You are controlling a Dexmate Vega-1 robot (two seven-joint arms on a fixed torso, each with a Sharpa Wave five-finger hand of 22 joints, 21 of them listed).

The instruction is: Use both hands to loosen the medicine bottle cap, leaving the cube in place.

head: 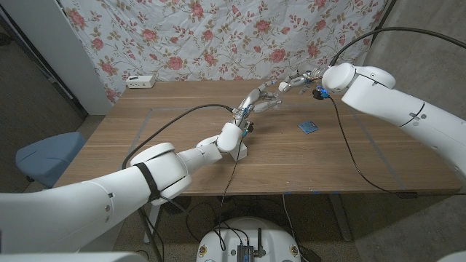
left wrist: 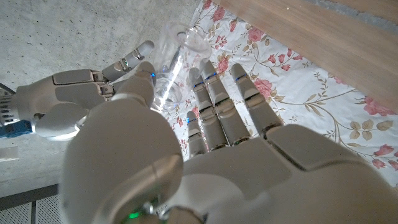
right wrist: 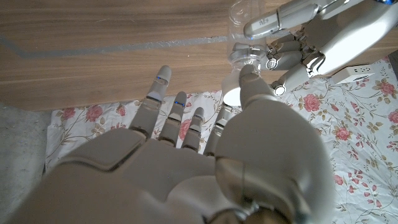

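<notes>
A clear medicine bottle (head: 282, 87) is held in the air over the far middle of the table, between my two hands. My left hand (head: 256, 100) grips its body, with the thumb and fingers wrapped around the clear bottle (left wrist: 174, 68). My right hand (head: 300, 78) comes in from the other side and pinches the white cap (right wrist: 232, 96) end with its thumb and fingers. In the right wrist view the bottle (right wrist: 245, 53) runs from my right hand (right wrist: 186, 162) to the left hand (right wrist: 317, 37). The small blue cube (head: 308, 127) lies on the table, below and apart from both hands.
A white power strip (head: 140, 81) lies at the table's far left corner. A floral cloth (head: 218, 36) hangs behind the table. A blue chair (head: 47, 156) stands off the table's left side. Tape lines mark the tabletop (head: 182, 138).
</notes>
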